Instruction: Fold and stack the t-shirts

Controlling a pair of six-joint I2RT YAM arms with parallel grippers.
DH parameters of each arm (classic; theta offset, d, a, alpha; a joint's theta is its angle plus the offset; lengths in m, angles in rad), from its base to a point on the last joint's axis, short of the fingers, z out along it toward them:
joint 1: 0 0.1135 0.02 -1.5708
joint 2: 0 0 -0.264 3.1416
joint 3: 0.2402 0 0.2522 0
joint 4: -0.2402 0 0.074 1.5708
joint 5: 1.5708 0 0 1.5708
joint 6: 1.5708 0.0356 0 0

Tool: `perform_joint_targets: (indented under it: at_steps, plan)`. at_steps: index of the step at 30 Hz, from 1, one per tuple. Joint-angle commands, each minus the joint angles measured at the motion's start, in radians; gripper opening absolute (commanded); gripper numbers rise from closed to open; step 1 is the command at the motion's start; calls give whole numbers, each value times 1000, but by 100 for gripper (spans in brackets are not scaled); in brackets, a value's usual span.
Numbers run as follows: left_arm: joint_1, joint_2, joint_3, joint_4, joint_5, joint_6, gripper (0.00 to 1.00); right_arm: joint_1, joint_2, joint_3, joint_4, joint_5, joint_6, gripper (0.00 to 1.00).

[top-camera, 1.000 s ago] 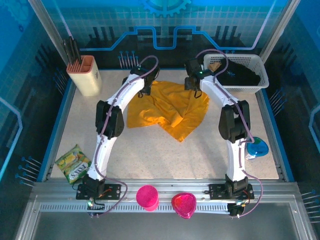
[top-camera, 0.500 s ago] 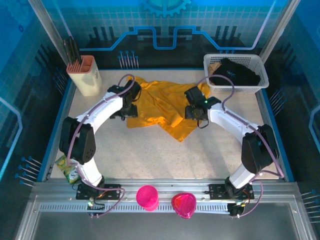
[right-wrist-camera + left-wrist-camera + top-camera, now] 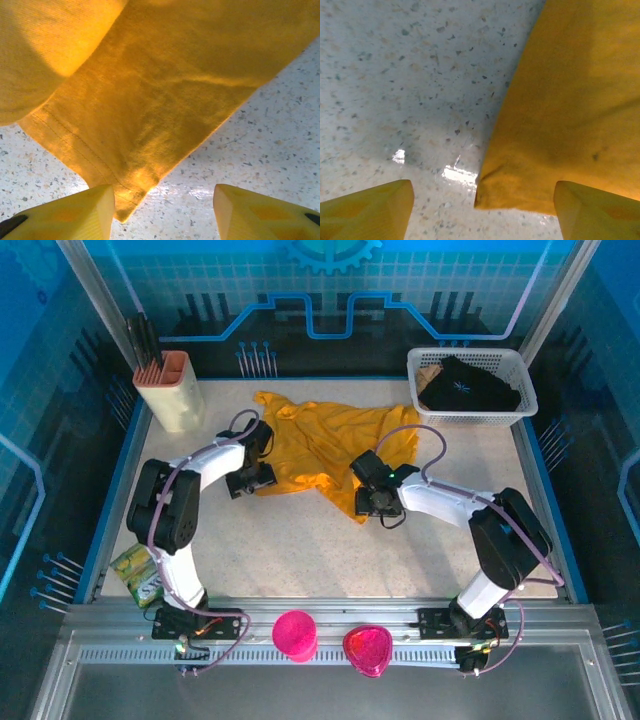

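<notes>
One orange-yellow t-shirt [image 3: 335, 445] lies crumpled and spread on the speckled table, towards the back middle. My left gripper [image 3: 250, 481] hangs low over its near left corner. In the left wrist view that corner [image 3: 555, 110] lies flat on the table between my open left gripper [image 3: 482, 215], nearer the right fingertip [image 3: 597, 212]. My right gripper [image 3: 376, 503] is at the shirt's near pointed corner. The right wrist view has the hemmed corner [image 3: 150, 100] ending beside the left fingertip [image 3: 67, 212] of my open right gripper [image 3: 162, 212]. Neither gripper pinches fabric.
A white basket [image 3: 470, 416] with dark clothes [image 3: 470, 388] stands at the back right. A beige holder [image 3: 172, 390] with dark utensils is at the back left. A green-yellow snack packet [image 3: 135, 575] lies near left. Two pink cups [image 3: 295, 633] [image 3: 367, 648] sit on the front rail.
Both arms have swung from the far side of the shirt to its near corners and dropped low. Both sets of jaws have narrowed somewhat but stay apart.
</notes>
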Motion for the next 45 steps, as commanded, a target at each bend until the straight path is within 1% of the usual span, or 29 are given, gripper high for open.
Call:
perform_joint_targets:
  at_steps: [1,3,5,9,11,13,16,18,19,24,28,29,30,34,36,41,45]
  plan:
    - [3,52,25,5,27,-23,71,14,16,1,11,-2,30,55]
    - [3,67,29,-4,32,-26,64,15,16,5,8,4,29,55]
    - [3,74,30,-10,31,-30,62,14,18,12,3,13,24,55]
    - [3,107,52,-18,28,-29,51,15,37,27,5,24,19,55]
    - [3,134,74,-19,30,-24,45,14,51,34,9,23,22,55]
    - [3,172,108,-28,29,-17,34,14,66,35,19,18,25,55]
    - [3,213,155,-40,26,-12,12,15,88,41,18,10,30,55]
    - [2,212,158,-37,23,-12,1,18,94,38,13,13,39,55]
    - [3,208,155,-33,19,-12,0,20,95,36,14,14,44,56]
    - [3,167,131,-21,9,-9,0,32,129,43,25,3,60,61]
    - [3,129,114,-23,5,0,0,48,184,71,26,-6,68,59]
    - [3,123,112,-25,2,2,0,52,194,74,26,-7,70,56]
    - [3,113,109,-27,-1,5,0,55,207,75,26,-8,74,49]
    - [3,64,98,-37,-12,18,0,57,209,50,20,4,84,12]
    - [3,29,93,-44,-17,25,0,51,177,29,4,21,83,0]
    - [5,-92,107,-104,-36,59,0,18,11,-24,-113,130,57,0]
    - [5,-188,145,-178,-36,97,0,-38,-193,-51,-253,240,29,0]
